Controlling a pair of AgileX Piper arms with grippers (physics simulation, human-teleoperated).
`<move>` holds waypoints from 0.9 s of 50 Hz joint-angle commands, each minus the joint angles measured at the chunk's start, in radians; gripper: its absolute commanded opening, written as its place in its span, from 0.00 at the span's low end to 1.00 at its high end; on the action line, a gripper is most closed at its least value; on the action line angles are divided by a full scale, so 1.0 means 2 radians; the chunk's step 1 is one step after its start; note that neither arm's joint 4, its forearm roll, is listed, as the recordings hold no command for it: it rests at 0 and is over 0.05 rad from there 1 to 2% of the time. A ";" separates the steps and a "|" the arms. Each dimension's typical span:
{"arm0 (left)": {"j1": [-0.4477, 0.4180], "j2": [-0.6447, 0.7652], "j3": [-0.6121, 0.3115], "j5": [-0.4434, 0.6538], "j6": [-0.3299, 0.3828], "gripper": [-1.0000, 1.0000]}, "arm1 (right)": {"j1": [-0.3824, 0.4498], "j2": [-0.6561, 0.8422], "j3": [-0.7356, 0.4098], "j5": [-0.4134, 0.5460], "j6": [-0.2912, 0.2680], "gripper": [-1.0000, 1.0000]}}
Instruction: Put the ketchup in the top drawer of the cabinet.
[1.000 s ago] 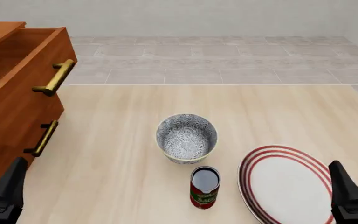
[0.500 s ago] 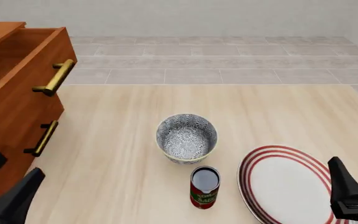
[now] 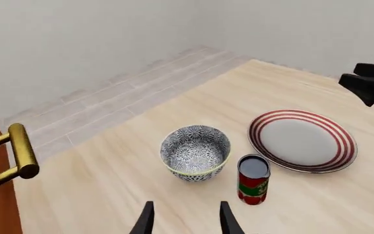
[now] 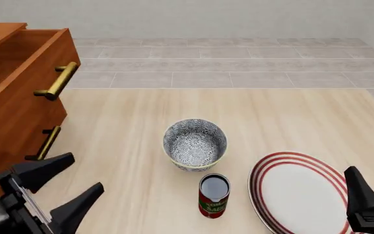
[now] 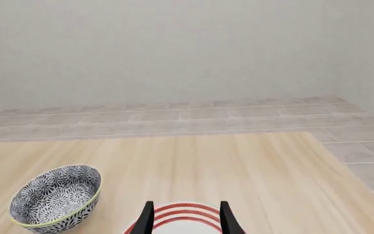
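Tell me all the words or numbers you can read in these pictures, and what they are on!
Small red can with a green band and dark shiny top: white lettering on the label, too small and blurred to read in any view.
Grey-patterned round bowl: only a flower pattern, no words.
White plate with red rings: no words.
Reddish-brown wooden cabinet with brass bar handles: no words or numbers.
So nothing can be read.

Past the right gripper, whose two dark fingertips stand apart and hold nothing, a red-ringed plate shows between them. A grey-patterned bowl sits off to one side on the pale wooden table.
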 commanded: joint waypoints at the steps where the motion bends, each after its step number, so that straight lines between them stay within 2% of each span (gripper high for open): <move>1: -0.048 0.118 0.012 -0.105 -0.004 1.00 | 0.000 -0.003 0.000 0.002 -0.001 1.00; 11: -0.092 0.206 -0.005 -0.159 -0.006 1.00 | 0.000 -0.003 0.000 0.015 -0.006 1.00; 12: -0.101 0.230 -0.008 -0.173 -0.006 1.00 | 0.001 0.056 0.000 -0.047 -0.006 1.00; 14: -0.107 0.239 -0.009 -0.181 -0.006 1.00 | 0.001 0.064 0.000 -0.055 -0.006 1.00; 15: -0.111 0.246 -0.011 -0.185 -0.008 1.00 | 0.021 0.001 0.000 -0.043 0.008 1.00; 16: -0.115 0.258 -0.013 -0.190 -0.010 1.00 | 0.024 -0.001 0.000 -0.047 0.009 1.00; 17: -0.117 0.268 -0.014 -0.197 -0.009 1.00 | 0.027 -0.003 0.000 -0.053 -0.002 1.00; 18: -0.121 0.282 -0.016 -0.205 -0.006 1.00 | 0.023 -0.002 0.000 -0.044 0.010 1.00; 20: -0.131 0.308 -0.018 -0.222 -0.001 1.00 | 0.025 -0.003 0.000 -0.043 0.002 1.00; 28: -0.151 0.349 -0.045 -0.230 0.006 1.00 | 0.033 -0.003 0.000 -0.013 -0.011 1.00; 34: -0.175 0.388 -0.070 -0.236 0.006 1.00 | 0.032 0.049 0.000 -0.050 -0.013 1.00; 37: -0.175 0.400 -0.075 -0.240 0.008 1.00 | 0.031 0.045 0.000 -0.042 -0.013 1.00; 39: -0.174 0.411 -0.079 -0.246 0.008 1.00 | 0.031 0.061 0.000 -0.058 -0.013 1.00; 45: -0.180 0.447 -0.083 -0.270 0.002 1.00 | 0.031 0.072 0.000 -0.066 -0.015 1.00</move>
